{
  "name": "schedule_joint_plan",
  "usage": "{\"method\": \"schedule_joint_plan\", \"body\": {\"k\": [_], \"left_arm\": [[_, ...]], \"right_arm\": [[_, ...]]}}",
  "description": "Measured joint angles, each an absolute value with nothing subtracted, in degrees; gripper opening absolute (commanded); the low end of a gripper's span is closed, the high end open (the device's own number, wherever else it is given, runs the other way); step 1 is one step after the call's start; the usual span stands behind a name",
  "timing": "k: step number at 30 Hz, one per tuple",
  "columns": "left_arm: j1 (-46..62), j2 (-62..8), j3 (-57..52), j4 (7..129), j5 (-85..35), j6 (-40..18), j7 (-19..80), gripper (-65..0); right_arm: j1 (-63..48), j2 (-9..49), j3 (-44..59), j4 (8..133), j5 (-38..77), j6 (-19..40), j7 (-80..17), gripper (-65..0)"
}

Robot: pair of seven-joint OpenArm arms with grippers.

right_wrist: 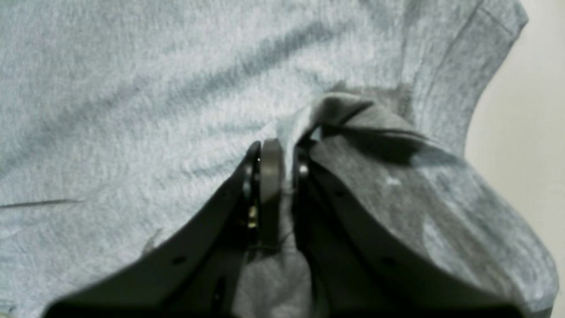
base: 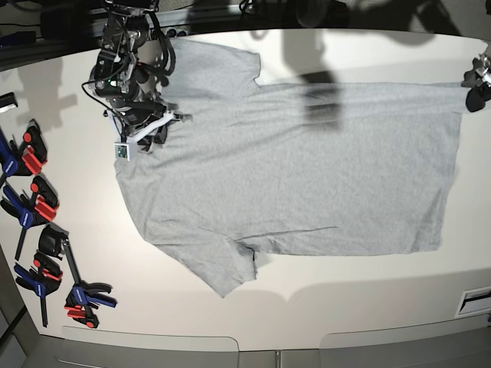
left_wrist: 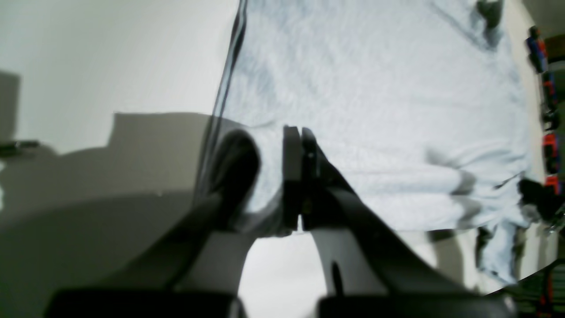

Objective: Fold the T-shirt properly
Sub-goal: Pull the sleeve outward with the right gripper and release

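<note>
Item: T-shirt (base: 307, 169), spread flat on my pale surface (base: 345, 291); soft, light, limp, so I grip hems and corners. Right claw (right_wrist: 282, 159) pinches collar-end fabric. Left claw (left_wrist: 300, 176), closed, pinches the T-shirt's hem corner. Clamps (base: 38, 230) lie beyond the collar end.

Left gripper (base: 476, 83) cut off at base view's right edge; T-shirt (base: 307, 169) lettering side hidden.

One T-shirt (base: 307, 169), two pincers, several clamps (base: 34, 207) (roughly five)
</note>
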State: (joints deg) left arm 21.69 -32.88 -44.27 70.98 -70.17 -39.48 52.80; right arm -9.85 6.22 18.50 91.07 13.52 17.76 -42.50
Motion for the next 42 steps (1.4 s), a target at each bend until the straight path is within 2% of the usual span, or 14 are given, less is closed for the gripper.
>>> {"method": "schedule_joint_plan", "body": {"k": [7, 9, 11, 12, 14, 15, 16, 24, 29, 33, 42], "left_arm": [[21.7, -32.9, -44.3, 71.0, -70.5, -39.5, 52.9, -63.9], [21.7, -32.9, -44.3, 71.0, -70.5, -39.5, 52.7, -53.1], [21.5, -32.9, -44.3, 71.0, -70.5, -39.5, 52.3, -46.0], [21.2, -32.9, -44.4, 71.0, -70.5, -39.4, 52.3, -43.8], [20.2, -32.9, -44.4, 71.0, -70.5, -39.4, 52.3, -41.7], [19.4, -32.9, -44.4, 71.0, -70.5, -39.5, 52.3, -41.7], [18.8, -32.9, -44.4, 71.0, -70.5, -39.5, 52.3, -41.7], [18.1, -33.0, -44.4, 71.0, -70.5, -39.5, 52.2, -41.7], [18.1, -32.9, -49.1, 71.0, -70.4, -39.5, 52.3, -41.7], [18.4, -34.1, -53.1, 71.0, -70.5, -39.5, 53.5, -41.7], [22.1, -38.9, -56.4, 71.0, -70.9, -39.5, 54.0, -41.7]], "right_arm": [[-9.8, 6.2, 18.5, 91.1, 13.5, 17.7, -42.6, -65.0], [-9.8, 6.2, 18.5, 91.1, 13.5, 17.7, -42.7, -65.0], [-9.8, 6.2, 18.5, 91.1, 13.5, 17.7, -42.9, -65.0], [-9.8, 6.3, 18.5, 91.1, 13.5, 17.7, -42.9, -61.0], [-9.8, 6.3, 18.5, 91.1, 13.4, 17.5, -43.0, -43.8], [-9.8, 6.4, 18.5, 91.1, 13.7, 17.4, -42.9, -37.3], [-9.8, 6.4, 18.5, 91.1, 13.8, 17.4, -42.8, -33.9], [-10.0, 6.3, 19.5, 96.8, 15.7, 16.5, -44.1, -33.6], [-9.7, 6.3, 21.9, 105.9, 15.3, 16.6, -45.7, -33.6], [-10.9, 5.6, 26.5, 108.4, 15.2, 16.6, -47.9, -33.8], [-24.2, 1.5, 34.7, 108.5, 29.4, 18.7, -51.2, -33.8]]}}
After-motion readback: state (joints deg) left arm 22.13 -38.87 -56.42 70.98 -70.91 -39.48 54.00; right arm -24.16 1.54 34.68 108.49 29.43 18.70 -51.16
